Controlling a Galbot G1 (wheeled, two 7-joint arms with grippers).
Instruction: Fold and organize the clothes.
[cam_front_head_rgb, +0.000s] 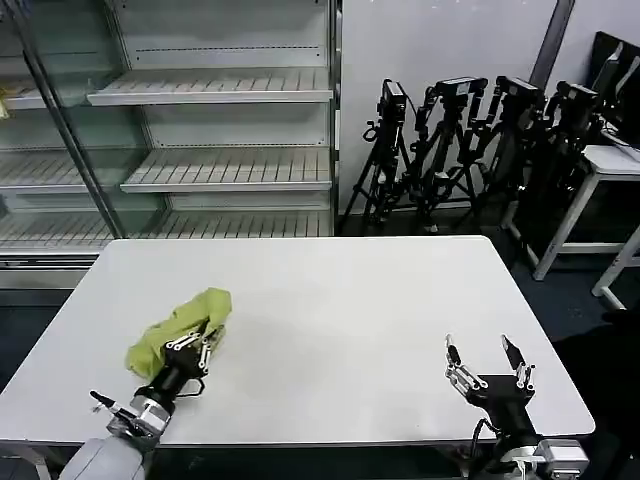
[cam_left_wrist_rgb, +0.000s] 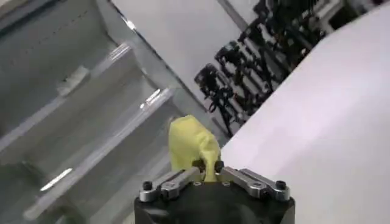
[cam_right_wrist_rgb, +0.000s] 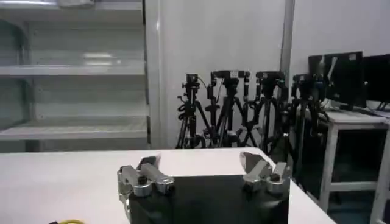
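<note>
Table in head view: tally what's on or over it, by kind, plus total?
Lime yellow-green soft fabric shirt, bunched on the white table: 1
Robot hands: 2 (left hand shut on the shirt, right hand open over the near right edge)
Total: 3

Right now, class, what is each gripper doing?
Left gripper: closed on the bunched-up shirt on the table.
Right gripper: open, holding nothing.

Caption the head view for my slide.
Left gripper pinches the crumpled shirt on the white table; right gripper waits open.
</note>
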